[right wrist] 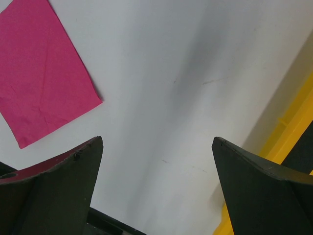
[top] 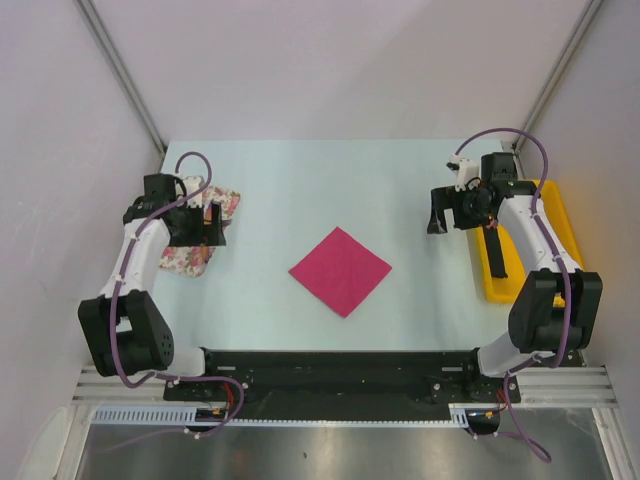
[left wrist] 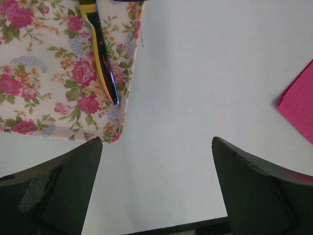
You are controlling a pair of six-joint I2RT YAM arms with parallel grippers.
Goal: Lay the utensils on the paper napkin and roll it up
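Observation:
The magenta paper napkin [top: 340,270] lies flat as a diamond at the table's middle. Its corner shows in the left wrist view [left wrist: 299,105] and most of it in the right wrist view [right wrist: 41,73]. Two slim utensils, one yellow [left wrist: 96,46] and one dark purple [left wrist: 106,68], lie together on a floral cloth [left wrist: 44,78], ahead and left of my left gripper [left wrist: 156,147]. That gripper [top: 214,226] is open and empty at the cloth's edge. My right gripper [top: 438,214] is open and empty above bare table [right wrist: 156,144], right of the napkin.
The floral cloth [top: 190,250] lies at the table's left. A yellow tray [top: 560,235] stands at the right edge with a long black bar [top: 497,252] in it; the tray's rim shows in the right wrist view [right wrist: 288,147].

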